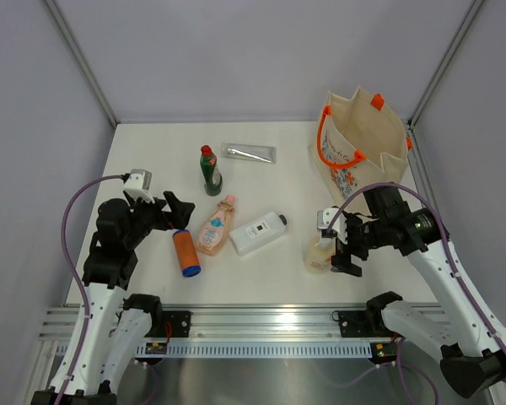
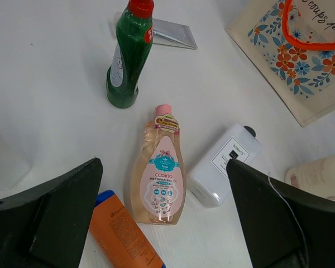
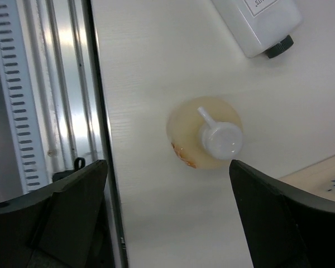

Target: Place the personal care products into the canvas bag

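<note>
The canvas bag (image 1: 363, 143) stands open at the far right, floral print facing the products. On the table lie a green bottle (image 1: 209, 171), upright, a silver tube (image 1: 249, 153), a peach-pink bottle (image 1: 217, 225), a white flat bottle (image 1: 258, 233) and an orange cylinder (image 1: 185, 252). A cream pump bottle (image 1: 319, 251) stands upright near the front. My left gripper (image 1: 179, 213) hovers open above the pink bottle (image 2: 161, 173) and orange cylinder (image 2: 120, 231). My right gripper (image 1: 341, 245) is open, empty, just beside the pump bottle (image 3: 204, 134).
The table's front edge and its metal rail (image 3: 56, 84) run close to the pump bottle. Grey walls enclose the table on three sides. A corner of the bag (image 3: 324, 173) shows by my right finger.
</note>
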`<action>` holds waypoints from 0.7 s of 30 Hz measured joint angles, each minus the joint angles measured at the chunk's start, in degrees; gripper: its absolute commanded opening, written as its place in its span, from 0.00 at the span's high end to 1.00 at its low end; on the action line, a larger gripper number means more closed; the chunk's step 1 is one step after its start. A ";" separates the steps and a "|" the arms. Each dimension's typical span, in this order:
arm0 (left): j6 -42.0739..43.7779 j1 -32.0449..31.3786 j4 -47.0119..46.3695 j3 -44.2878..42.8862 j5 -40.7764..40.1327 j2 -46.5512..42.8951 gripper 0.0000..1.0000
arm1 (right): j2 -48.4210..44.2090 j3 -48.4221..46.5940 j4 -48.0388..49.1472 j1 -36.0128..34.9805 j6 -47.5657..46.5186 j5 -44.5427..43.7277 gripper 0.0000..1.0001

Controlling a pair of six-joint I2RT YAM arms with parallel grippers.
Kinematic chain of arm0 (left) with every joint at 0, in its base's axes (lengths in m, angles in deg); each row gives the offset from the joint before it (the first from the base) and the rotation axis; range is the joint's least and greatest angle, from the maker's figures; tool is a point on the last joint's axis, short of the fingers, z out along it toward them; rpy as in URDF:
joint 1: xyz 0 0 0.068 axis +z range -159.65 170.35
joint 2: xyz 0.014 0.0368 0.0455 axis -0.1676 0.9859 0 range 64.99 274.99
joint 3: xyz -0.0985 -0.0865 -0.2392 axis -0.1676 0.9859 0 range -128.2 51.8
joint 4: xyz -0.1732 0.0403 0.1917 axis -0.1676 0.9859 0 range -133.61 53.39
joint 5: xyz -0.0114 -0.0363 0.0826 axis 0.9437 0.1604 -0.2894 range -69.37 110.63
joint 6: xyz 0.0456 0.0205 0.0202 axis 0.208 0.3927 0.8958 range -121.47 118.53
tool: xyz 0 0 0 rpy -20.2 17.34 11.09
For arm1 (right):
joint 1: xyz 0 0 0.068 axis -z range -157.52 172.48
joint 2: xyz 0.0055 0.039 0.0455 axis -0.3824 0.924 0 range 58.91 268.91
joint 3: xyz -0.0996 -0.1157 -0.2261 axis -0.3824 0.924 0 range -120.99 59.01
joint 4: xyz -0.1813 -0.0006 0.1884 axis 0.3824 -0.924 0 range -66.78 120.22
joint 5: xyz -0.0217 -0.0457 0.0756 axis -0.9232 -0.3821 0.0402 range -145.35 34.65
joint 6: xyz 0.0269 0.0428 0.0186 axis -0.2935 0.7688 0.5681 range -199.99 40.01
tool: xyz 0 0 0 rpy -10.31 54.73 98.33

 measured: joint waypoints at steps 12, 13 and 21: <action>0.00 0.00 -0.15 0.00 0.68 0.13 0.01 | 9.79 10.78 16.06 -0.09 -12.35 -4.92 0.01; 0.00 0.00 -0.17 0.00 0.70 0.07 0.01 | 10.49 10.78 16.24 -0.09 -12.96 -4.46 0.02; 0.00 0.00 -0.24 0.02 1.01 0.02 0.01 | 16.87 10.75 15.98 -0.09 -16.74 0.28 0.13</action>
